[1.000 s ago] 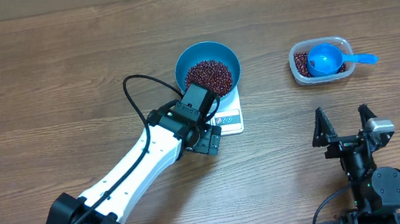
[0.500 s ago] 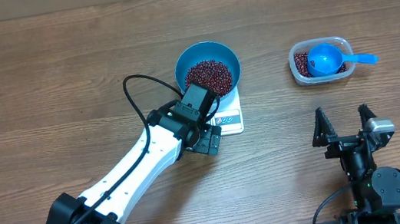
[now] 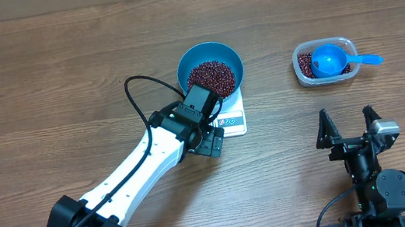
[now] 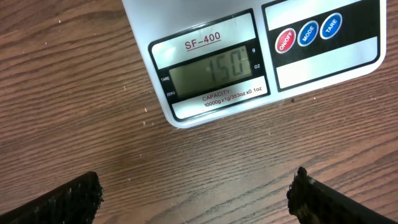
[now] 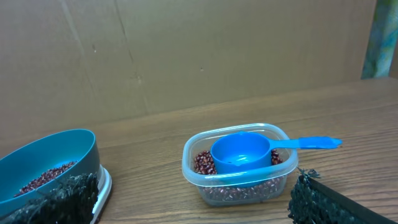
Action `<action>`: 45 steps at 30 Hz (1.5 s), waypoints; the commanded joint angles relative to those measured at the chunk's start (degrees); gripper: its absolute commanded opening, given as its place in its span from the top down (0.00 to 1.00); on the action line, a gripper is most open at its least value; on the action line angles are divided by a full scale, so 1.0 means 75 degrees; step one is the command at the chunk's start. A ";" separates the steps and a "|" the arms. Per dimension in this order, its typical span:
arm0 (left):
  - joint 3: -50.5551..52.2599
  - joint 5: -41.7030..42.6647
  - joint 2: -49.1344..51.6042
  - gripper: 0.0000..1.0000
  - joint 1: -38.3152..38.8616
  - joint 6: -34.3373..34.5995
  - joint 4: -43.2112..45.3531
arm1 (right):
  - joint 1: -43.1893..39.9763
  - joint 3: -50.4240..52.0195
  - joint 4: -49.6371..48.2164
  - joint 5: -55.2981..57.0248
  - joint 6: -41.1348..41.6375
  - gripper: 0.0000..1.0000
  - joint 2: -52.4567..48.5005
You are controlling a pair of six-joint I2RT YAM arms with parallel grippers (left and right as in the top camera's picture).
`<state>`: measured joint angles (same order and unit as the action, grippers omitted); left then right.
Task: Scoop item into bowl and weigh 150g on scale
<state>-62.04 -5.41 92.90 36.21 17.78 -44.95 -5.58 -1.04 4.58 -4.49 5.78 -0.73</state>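
Note:
The bright blue bowl (image 3: pixel 208 56) stands on the white scale (image 3: pixel 233 119) and holds a heap of dark red-brown beans (image 3: pixel 210 77). My left gripper (image 3: pixel 211 142) hovers over the table just in front of the scale, open and empty. In the left wrist view the scale (image 4: pixel 205 25) shows 150 on its display, and the gripper (image 4: pixel 196 190) stands wide over bare wood. My right gripper (image 3: pixel 347 124) is open near the front right, apart from everything. The right wrist view shows the bowl (image 5: pixel 62 149) at the left, with the gripper (image 5: pixel 193 198) empty.
A clear plastic tub (image 3: pixel 340 42) at the back right holds more beans and a small blue handled scoop (image 3: pixel 330 58). In the right wrist view the tub (image 5: pixel 239 186) and scoop (image 5: pixel 242 152) lie straight ahead. A cardboard wall stands behind the table.

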 commanded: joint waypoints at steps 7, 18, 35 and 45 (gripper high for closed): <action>0.0058 -0.0073 -0.0108 0.00 -0.0082 -0.0143 0.0006 | -0.0015 0.0082 -0.0023 -0.0006 0.0047 0.00 0.0076; 0.0061 -0.0356 -0.1448 0.01 -0.0082 -0.0230 -0.0061 | -0.0015 0.0082 -0.0023 -0.0006 0.0047 0.00 0.0076; 0.1192 -0.0673 -0.4663 0.00 -0.0487 -0.1174 0.1055 | -0.0015 0.0082 -0.0023 -0.0006 0.0047 0.00 0.0076; 0.4048 0.0318 -0.6286 0.00 -0.1556 -0.1116 0.5147 | -0.0015 0.0082 -0.0023 -0.0006 0.0047 0.00 0.0076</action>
<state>-37.10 -7.25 49.08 26.92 10.26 -11.70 -5.58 -1.04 4.60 -4.47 5.98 -0.73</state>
